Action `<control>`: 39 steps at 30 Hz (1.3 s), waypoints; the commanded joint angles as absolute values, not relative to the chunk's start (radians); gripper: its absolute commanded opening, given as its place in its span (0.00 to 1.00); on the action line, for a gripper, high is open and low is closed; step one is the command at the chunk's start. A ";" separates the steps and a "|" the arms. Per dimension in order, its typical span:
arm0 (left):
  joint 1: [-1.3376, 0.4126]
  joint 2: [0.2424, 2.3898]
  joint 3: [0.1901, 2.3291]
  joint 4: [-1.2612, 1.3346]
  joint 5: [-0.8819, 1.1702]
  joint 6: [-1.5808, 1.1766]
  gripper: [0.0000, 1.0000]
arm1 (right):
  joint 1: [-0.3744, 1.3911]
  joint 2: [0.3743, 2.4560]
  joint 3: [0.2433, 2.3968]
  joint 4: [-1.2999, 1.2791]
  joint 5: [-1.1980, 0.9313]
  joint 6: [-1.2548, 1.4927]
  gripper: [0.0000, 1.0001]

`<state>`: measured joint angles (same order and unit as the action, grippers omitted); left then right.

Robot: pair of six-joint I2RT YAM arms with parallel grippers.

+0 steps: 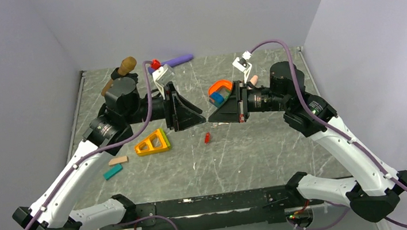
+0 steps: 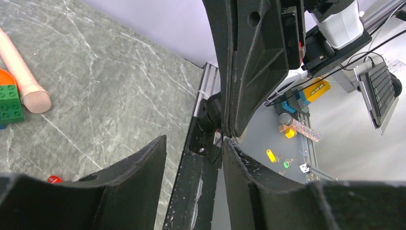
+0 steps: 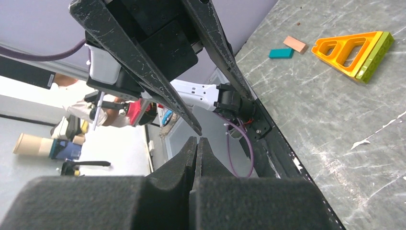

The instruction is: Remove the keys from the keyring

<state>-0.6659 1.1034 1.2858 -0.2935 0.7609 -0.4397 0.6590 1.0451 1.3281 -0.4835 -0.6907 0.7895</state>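
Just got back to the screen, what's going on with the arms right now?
Both arms are held over the middle of the table, grippers nearly tip to tip. The left gripper is open and the right gripper is shut, with nothing visible in either. The small red key lies loose on the table near them, apart from the orange loop.

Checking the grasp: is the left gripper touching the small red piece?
Apart. Top view: the red piece lies on the table, bare surface showing between it and the left gripper.
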 commanded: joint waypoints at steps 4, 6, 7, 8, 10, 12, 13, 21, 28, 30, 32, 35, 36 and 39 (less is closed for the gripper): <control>-0.655 1.073 1.351 -0.288 0.726 -0.437 0.53 | 0.663 1.023 1.351 -0.447 -0.714 0.783 0.00; -0.651 1.070 1.349 -0.299 0.721 -0.430 0.53 | 0.663 1.022 1.350 -0.451 -0.710 0.780 0.00; -0.648 1.067 1.341 -0.306 0.718 -0.427 0.53 | 0.662 1.021 1.350 -0.452 -0.708 0.778 0.00; -0.647 1.064 1.332 -0.310 0.711 -0.427 0.54 | 0.662 1.022 1.350 -0.458 -0.703 0.776 0.00; -0.644 1.057 1.311 -0.312 0.703 -0.426 0.54 | 0.663 1.023 1.351 -0.468 -0.693 0.766 0.00; -0.641 1.048 1.287 -0.317 0.675 -0.426 0.55 | 0.663 1.021 1.351 -0.478 -0.675 0.759 0.00; -0.641 1.042 1.274 -0.321 0.657 -0.423 0.56 | 0.661 1.019 1.348 -0.482 -0.667 0.758 0.00; -0.635 1.048 1.225 -0.444 0.457 -0.368 0.66 | 0.663 1.027 1.354 -0.612 -0.518 0.721 0.00; -0.638 1.127 1.201 -0.558 0.246 -0.319 0.70 | 0.661 1.071 1.354 -0.817 -0.259 0.729 0.00; -0.638 1.168 1.190 -0.564 0.220 -0.313 0.70 | 0.659 1.074 1.342 -0.837 -0.224 0.742 0.00; -0.643 1.220 1.183 -0.564 0.193 -0.315 0.70 | 0.654 1.076 1.327 -0.853 -0.195 0.756 0.00; -0.678 1.318 1.188 -0.555 0.127 -0.306 0.69 | 0.645 1.087 1.328 -0.889 -0.161 0.767 0.00; -0.695 1.353 1.199 -0.559 0.091 -0.305 0.70 | 0.642 1.092 1.331 -0.900 -0.153 0.768 0.00; -0.733 1.499 1.251 -0.576 0.015 -0.325 0.69 | 0.634 1.100 1.337 -0.922 -0.142 0.771 0.00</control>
